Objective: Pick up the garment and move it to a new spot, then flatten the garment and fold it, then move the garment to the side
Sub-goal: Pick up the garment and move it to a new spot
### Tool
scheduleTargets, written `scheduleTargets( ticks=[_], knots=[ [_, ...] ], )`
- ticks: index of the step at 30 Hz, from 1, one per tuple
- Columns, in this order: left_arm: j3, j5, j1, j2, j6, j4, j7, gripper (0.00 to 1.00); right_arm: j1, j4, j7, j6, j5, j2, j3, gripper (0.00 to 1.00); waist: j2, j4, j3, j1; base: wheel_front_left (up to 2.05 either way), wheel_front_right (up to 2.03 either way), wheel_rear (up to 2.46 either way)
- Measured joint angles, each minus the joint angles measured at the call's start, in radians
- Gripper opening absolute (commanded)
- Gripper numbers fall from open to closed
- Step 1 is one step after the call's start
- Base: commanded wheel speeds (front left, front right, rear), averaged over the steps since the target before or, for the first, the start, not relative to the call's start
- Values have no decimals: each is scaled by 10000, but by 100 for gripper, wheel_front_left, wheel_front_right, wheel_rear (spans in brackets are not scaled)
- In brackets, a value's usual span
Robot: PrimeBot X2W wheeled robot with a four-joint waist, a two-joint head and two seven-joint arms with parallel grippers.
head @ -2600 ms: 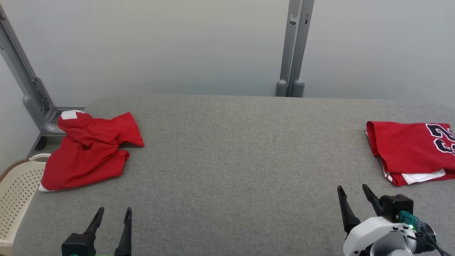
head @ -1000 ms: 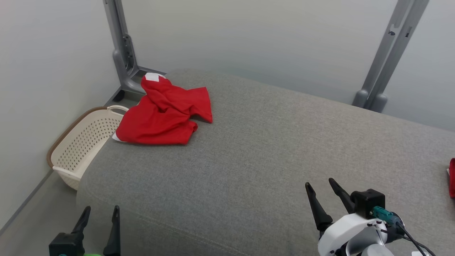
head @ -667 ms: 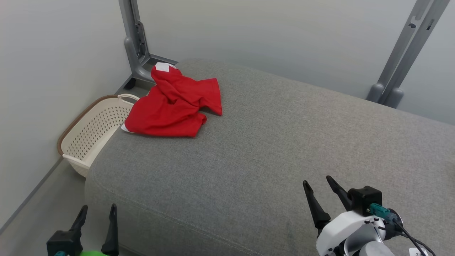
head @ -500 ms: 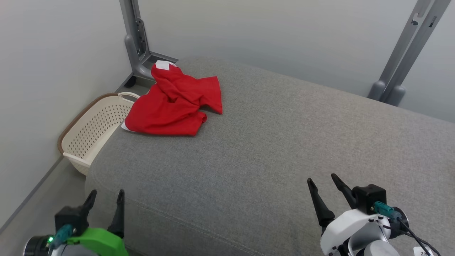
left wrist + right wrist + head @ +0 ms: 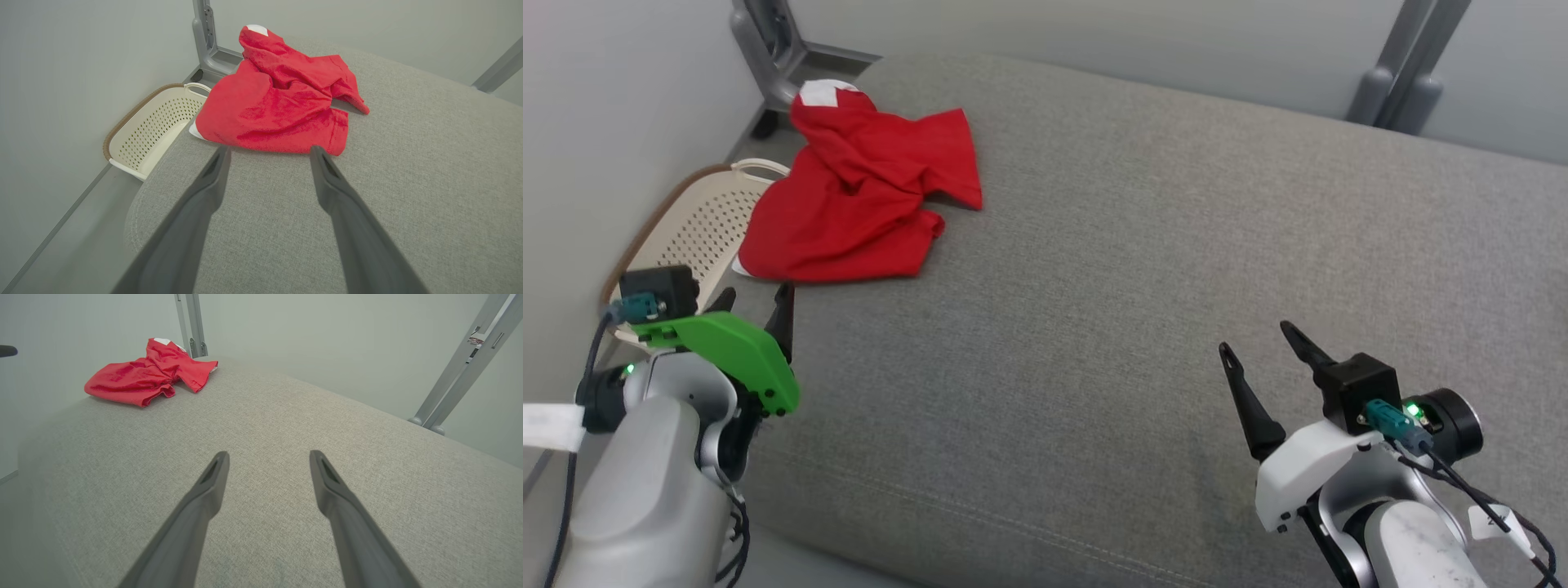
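item: crumpled red garment point(image 5: 858, 196), far-left corner of grey bed point(image 5: 1135, 245), edge seemingly overhanging basket point(image 5: 698, 229); left gripper point(image 5: 757, 296) wide, near; right gripper point(image 5: 1255, 336) wide, well apart; risk: shallow pinch drops it basketward.

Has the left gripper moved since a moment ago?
Yes. Judged against the red garment, the left gripper has advanced toward it; its fingertips are now almost at the garment's near edge.

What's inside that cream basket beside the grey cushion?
The basket shows perforated walls and a bare bottom. The part beneath the red garment and grey cushion edge is covered.
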Motion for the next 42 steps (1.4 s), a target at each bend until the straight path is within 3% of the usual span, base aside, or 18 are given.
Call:
scheduleTargets(
  ticks=[10, 17, 24, 29, 38, 39, 40, 41, 42],
  knots=[
    [-301, 50, -2238, 115, -537, 2073, 148, 100, 77, -1983, 1220, 0, -566, -309, -23, 100, 0, -853, 1652, 1, 0, 0, 0],
    [-744, 318, -3547, 113, -650, 3312, 263, 100, 361, -3020, 1728, 0, -562, -594, 0, 100, 0, -1255, 2855, 1, 0, 0, 0],
    [-855, 430, -4306, -88, -399, 4364, 159, 100, 597, -3626, 2119, 0, -556, -838, 69, 100, 0, -1374, 3596, 2, 0, 0, 0],
    [-853, 500, -4585, 48, 12, 4913, -155, 100, 707, -3894, 2278, 0, -458, -978, 228, 100, 0, -1578, 3733, 2, 0, 0, 0],
    [-855, 545, -4791, 441, 138, 5618, -426, 100, 1042, -4569, 2742, 0, -399, -1404, 255, 100, 0, -2133, 3800, 0, 0, 0, 0],
    [-861, 545, -4825, 420, 140, 5672, -447, 87, 1109, -4644, 2788, 0, -399, -1463, 245, 100, 0, -2152, 3850, 0, 0, 0, 0],
    [-872, 545, -4856, 407, 153, 5722, -456, 49, 1138, -4727, 2832, 0, -399, -1494, 236, 100, 0, -2164, 3899, 1, 0, 0, 0],
    [-874, 543, -4903, 407, 173, 5762, -514, 0, 1161, -4805, 2853, 0, -399, -1505, 224, 100, 0, -2172, 3950, 0, 0, 0, 0],
    [-880, 543, -4948, 405, 238, 5777, -608, 0, 1169, -4863, 2869, 0, -399, -1507, 215, 100, 0, -2175, 3997, 1, 0, 0, 0]
  ],
)
